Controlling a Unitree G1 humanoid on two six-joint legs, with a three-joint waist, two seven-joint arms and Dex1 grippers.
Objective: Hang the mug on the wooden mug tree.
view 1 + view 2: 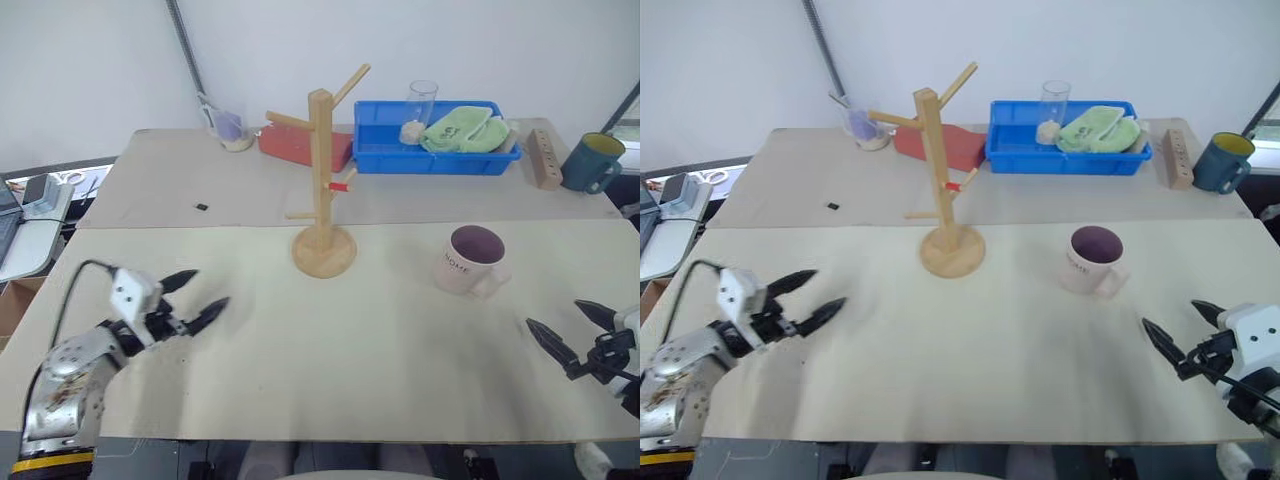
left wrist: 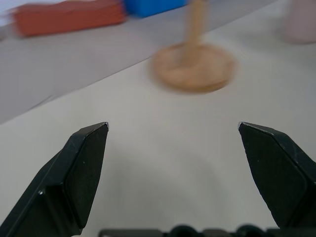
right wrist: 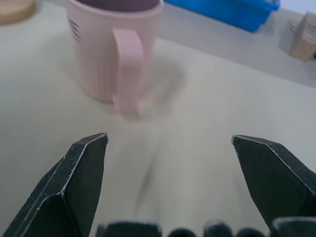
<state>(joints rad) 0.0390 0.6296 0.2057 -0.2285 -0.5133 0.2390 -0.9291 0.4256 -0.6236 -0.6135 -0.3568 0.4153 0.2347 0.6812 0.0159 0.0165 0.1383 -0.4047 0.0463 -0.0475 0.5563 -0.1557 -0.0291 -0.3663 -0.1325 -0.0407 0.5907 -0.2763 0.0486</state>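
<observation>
You see the mug [image 1: 470, 260] upright on the desk [image 1: 300, 360], right of the wooden mug tree [image 1: 322, 190], handle toward your right claw [image 1: 570, 335], which is wide and empty nearby. Your left claw [image 1: 195, 300] is wide too. The blue tray [image 1: 385, 150] holds a green cloth [image 1: 458, 130] and a glass [image 1: 421, 108].

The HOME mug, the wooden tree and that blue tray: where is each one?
mug [image 1: 466, 262], left eye view, on its cream side.
wooden mug tree [image 1: 320, 150], left eye view, on its post.
blue tray [image 1: 436, 159], left eye view, on its front wall.
</observation>
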